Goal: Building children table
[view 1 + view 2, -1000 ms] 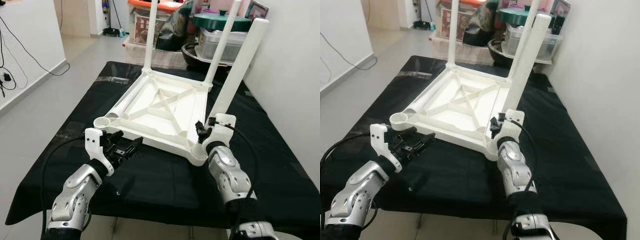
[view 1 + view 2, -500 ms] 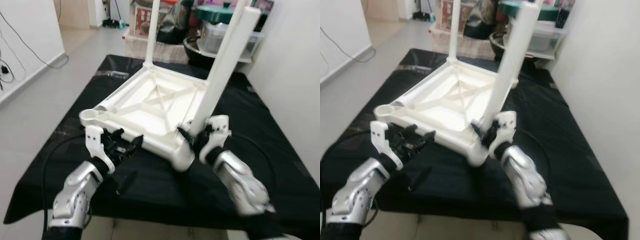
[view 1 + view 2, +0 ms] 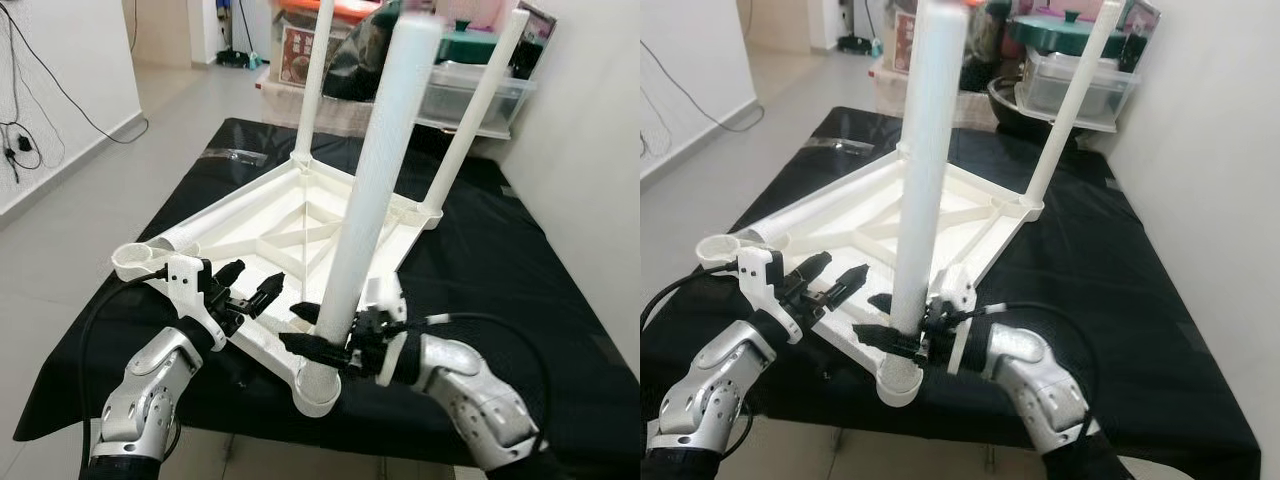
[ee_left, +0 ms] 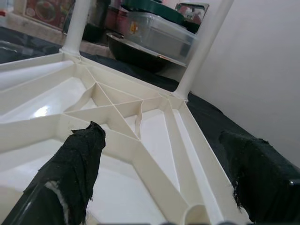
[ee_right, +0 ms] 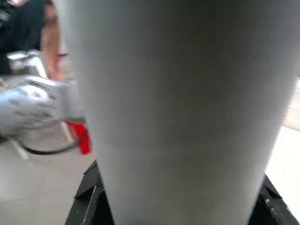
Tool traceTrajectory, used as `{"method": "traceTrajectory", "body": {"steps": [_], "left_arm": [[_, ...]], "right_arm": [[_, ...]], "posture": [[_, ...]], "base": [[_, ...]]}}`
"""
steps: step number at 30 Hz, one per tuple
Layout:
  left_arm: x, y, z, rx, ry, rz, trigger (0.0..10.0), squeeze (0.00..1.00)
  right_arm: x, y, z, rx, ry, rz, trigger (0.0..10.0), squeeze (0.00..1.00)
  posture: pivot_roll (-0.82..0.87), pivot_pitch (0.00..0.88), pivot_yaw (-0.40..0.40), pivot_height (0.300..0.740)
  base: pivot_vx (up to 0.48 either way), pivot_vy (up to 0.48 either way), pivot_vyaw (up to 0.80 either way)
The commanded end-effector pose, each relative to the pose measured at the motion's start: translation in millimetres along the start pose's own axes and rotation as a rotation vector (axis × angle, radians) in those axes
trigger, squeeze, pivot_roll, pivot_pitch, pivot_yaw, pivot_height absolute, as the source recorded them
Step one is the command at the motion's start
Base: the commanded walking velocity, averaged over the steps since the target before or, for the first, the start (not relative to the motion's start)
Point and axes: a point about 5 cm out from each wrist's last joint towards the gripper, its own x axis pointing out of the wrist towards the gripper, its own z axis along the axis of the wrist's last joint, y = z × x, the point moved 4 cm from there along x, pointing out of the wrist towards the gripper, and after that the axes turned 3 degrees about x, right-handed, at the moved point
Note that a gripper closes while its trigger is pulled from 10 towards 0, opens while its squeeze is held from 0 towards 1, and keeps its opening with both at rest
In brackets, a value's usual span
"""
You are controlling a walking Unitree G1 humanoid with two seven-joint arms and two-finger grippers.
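- One white plastic children's table point(image 3: 300, 215) lies upside down on the black-covered tabletop point(image 3: 500, 270), ribbed underside facing up, turned so that a corner points toward the robot.
- Three legs stand upright from its corner sockets, long axes near vertical: the near leg point(image 3: 375, 170) rises from the near corner socket point(image 3: 318, 383); the far-left leg point(image 3: 315, 80) and far-right leg point(image 3: 470, 110) stand at the corners away from the robot.
- The fourth corner socket point(image 3: 135, 260), to the robot's left of the near leg, is an open ring with no leg in it.
- A loose white tube point(image 3: 215, 222) lies flat along the children's table's left edge, long axis running from the open ring toward the far-left leg.
- Right pincer point(image 3: 325, 345) is clenched around the near leg, low down, just above the near corner socket; the right wrist view has the leg pressed between the black fingers point(image 5: 89, 187).
- Left pincer point(image 3: 250, 295) hovers released over the children's table's near-left edge, between the open ring and the near leg; fingers point(image 4: 75, 159) spread apart, gripping nothing, rib lattice visible between them.
- The near corner socket sits close to the tabletop's front edge; the open ring sits near the tabletop's left edge.
- Bare black cloth lies to the right of the children's table, up to the white wall point(image 3: 590, 150).
- Beyond the far legs: storage bins point(image 3: 470, 85) and clutter on the floor.
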Motion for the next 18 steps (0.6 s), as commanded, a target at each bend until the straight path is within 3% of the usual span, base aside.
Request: {"method": "traceTrajectory", "body": {"steps": [1, 2, 3, 8, 9, 10, 11, 12, 15, 17, 18], "left_arm": [[-0.6, -2.0, -2, -0.003, 0.009, -0.006, 10.0, 0.00], [-0.6, -2.0, -2, -0.003, 0.009, -0.006, 10.0, 0.00], [-0.5, -2.1, -2, -0.004, 0.011, -0.009, 10.0, 0.00], [-0.4, -2.1, -2, -0.005, 0.012, -0.011, 10.0, 0.00], [-0.2, -2.1, -2, -0.005, 0.013, -0.013, 10.0, 0.00], [0.0, -1.7, -2, -0.005, 0.014, -0.012, 10.0, 0.00], [0.0, -1.7, -2, -0.005, 0.014, -0.012, 10.0, 0.00], [0.1, -1.2, -2, -0.003, 0.014, -0.011, 10.0, 0.00], [0.0, -0.9, -2, -0.003, 0.014, -0.010, 10.0, 0.00], [-0.2, -0.2, -2, -0.001, 0.013, -0.007, 10.0, 0.00], [-0.2, -0.2, -2, -0.001, 0.013, -0.007, 10.0, 0.00]], "right_arm": [[-9.3, -20.2, -13, -0.002, 0.060, -0.143, 10.0, 0.00], [-9.3, -20.2, -13, -0.002, 0.060, -0.143, 10.0, 0.00], [-13.6, -30.1, -17, -0.002, 0.070, -0.225, 10.0, 0.00], [-18.4, -36.5, -18, 0.008, 0.072, -0.278, 10.0, 0.00], [-25.7, -48.8, -16, 0.028, 0.039, -0.370, 10.0, 1.00], [-33.4, -60.9, -12, 0.025, 0.005, -0.462, 10.0, 1.00], [-33.4, -60.9, -12, 0.025, 0.005, -0.462, 10.0, 1.00], [-42.2, -73.5, -5, 0.022, -0.045, -0.565, 10.0, 1.00], [-47.8, -81.7, 0, 0.015, -0.079, -0.633, 10.0, 1.00], [-65.3, -100.2, 6, -0.018, -0.119, -0.837, 10.0, 1.00], [-65.3, -100.2, 6, -0.018, -0.119, -0.837, 10.0, 1.00]], "posture": [[0.09, 0.000, -0.132, 0.740], [0.09, 0.000, -0.132, 0.740], [0.09, 0.000, -0.126, 0.740], [0.09, 0.000, -0.125, 0.740], [0.08, 0.000, -0.123, 0.740], [0.08, 0.000, -0.124, 0.740], [0.08, 0.000, -0.124, 0.740], [0.08, 0.000, -0.124, 0.740], [0.08, 0.000, -0.124, 0.740], [0.07, 0.000, -0.123, 0.740], [0.07, 0.000, -0.123, 0.740]], "base": [[0.000, 0.000, 0.00], [0.000, 0.000, 0.00], [0.000, 0.000, 0.00], [0.000, 0.000, 0.00], [0.000, 0.000, 0.00], [0.000, 0.000, 0.00], [0.000, 0.000, 0.00], [0.000, 0.000, 0.00], [0.000, 0.000, 0.00], [0.000, 0.000, 0.00], [0.000, 0.000, 0.00]]}}
